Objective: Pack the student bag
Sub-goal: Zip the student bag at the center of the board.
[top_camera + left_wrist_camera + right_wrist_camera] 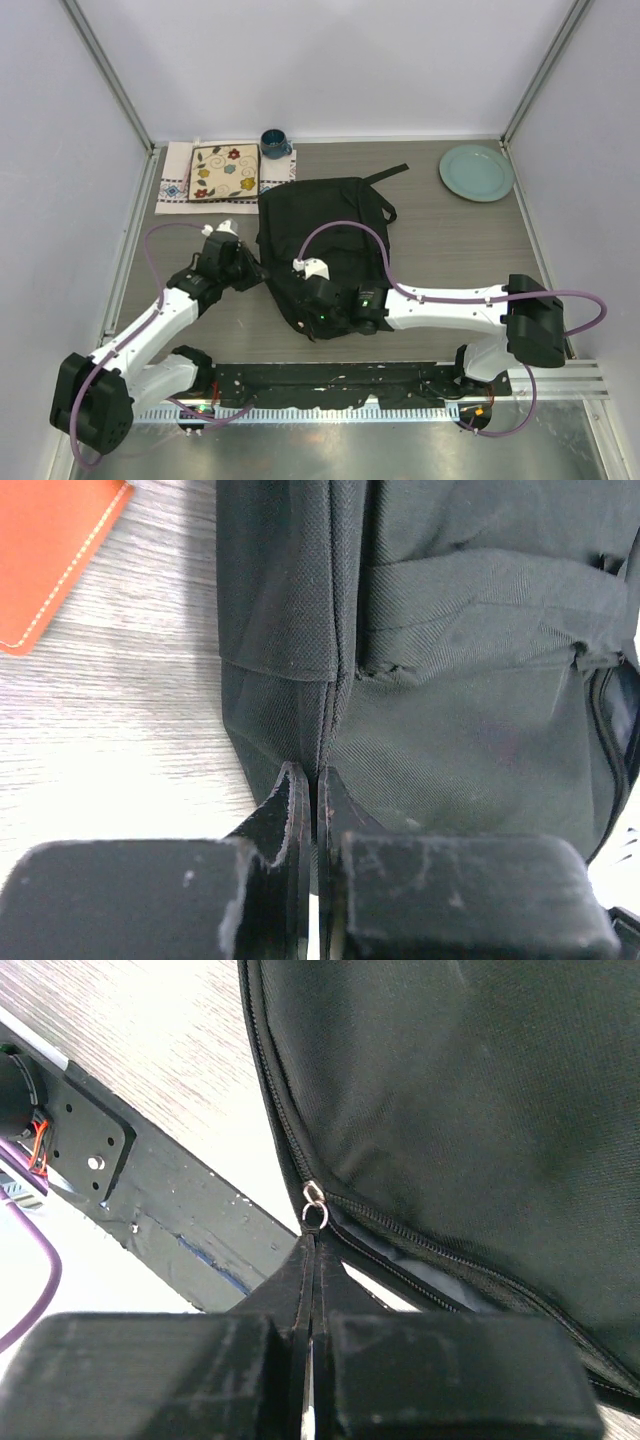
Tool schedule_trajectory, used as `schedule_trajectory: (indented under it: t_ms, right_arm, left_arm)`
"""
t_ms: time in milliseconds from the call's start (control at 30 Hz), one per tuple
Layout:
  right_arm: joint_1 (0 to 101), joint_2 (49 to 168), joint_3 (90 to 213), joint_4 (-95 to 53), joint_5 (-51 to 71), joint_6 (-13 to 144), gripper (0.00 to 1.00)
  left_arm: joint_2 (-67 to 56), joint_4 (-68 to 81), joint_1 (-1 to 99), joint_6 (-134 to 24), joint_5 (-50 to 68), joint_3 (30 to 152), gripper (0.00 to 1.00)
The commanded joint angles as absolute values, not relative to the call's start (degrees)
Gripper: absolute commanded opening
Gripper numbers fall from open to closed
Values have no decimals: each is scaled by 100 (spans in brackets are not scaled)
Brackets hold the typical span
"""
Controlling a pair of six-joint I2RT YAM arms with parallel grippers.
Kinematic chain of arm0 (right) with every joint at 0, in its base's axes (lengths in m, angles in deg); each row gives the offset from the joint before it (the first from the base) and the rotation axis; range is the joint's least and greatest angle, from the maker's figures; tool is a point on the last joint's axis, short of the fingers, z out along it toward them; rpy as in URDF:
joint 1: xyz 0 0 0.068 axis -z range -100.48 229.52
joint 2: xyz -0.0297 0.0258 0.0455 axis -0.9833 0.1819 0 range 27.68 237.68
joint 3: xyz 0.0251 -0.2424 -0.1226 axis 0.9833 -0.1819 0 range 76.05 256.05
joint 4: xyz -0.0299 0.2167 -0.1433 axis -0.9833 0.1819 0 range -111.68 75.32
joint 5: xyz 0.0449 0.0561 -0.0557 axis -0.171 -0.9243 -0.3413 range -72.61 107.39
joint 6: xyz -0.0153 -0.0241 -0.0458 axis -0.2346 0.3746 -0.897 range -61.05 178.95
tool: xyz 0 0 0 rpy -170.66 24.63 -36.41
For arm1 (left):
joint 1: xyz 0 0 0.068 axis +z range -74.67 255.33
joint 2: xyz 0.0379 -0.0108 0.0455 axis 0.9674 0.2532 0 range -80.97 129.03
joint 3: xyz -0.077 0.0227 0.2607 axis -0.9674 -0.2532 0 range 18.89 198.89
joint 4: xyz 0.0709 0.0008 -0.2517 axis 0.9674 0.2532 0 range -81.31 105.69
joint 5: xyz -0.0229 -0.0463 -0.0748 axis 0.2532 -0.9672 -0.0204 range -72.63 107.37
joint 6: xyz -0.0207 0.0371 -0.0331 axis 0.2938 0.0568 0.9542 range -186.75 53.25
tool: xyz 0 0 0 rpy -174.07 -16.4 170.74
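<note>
Centre of the counter holds the student bag, lying flat. The left pincer, closed, nips the bag's 9 o'clock side seam, likely to anchor it. The right pincer is clamped on the zip pull at 6 o'clock, close to the counter's near edge. Bare surface lies toward 3 o'clock.

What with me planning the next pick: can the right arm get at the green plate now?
Probably not yet: the right gripper seems pinched on the zipper pull of the student bag. Once released, bare table leaves the way to the green plate free.
</note>
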State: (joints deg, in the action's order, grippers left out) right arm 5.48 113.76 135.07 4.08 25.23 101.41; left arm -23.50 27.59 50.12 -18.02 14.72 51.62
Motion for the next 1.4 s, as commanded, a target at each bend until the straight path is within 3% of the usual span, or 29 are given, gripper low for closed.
schedule_trajectory:
  t_ms: [0, 33, 67, 133, 167, 300, 700, 1067, 1167, 1367]
  right_arm:
    - [499, 11056, 13336, 426, 2521, 10184, 0]
    - [499, 11065, 13309, 355, 2504, 10202, 0]
    - [499, 11082, 13283, 189, 2486, 10219, 0]
    - [499, 11117, 13204, 48, 2477, 10263, 0]
    - [499, 11118, 13186, -66, 2469, 10281, 0]
    - [499, 11109, 13107, -278, 2442, 10298, 0]
    - [499, 11047, 13133, -331, 2512, 10316, 0]
    - [499, 11065, 13124, -366, 2583, 10395, 0]
    - [499, 11047, 13116, -366, 2574, 10439, 0]
    - [499, 10977, 13028, -419, 2548, 10474, 0]
  left_arm:
    - [-2472, 2522, 5424, -1964, 1325, 5422, 2]
    - [-2542, 2495, 5415, -1929, 1133, 5361, 11]
    - [-2586, 2478, 5415, -1833, 1035, 5317, 29]
    - [-2813, 2556, 5415, -1709, 851, 5177, 45]
    - [-2919, 2583, 5415, -1639, 780, 5106, 63]
    - [-3657, 2890, 5415, -1235, 700, 4685, 87]
    - [-5337, 3154, 5090, -40, 489, 3691, 88]
    - [-4819, 3128, 3764, 523, 1693, 3901, 84]
    - [-4661, 2927, 3517, 646, 1983, 3814, 74]
    - [-4511, 2425, 3411, 849, 2080, 3611, 43]
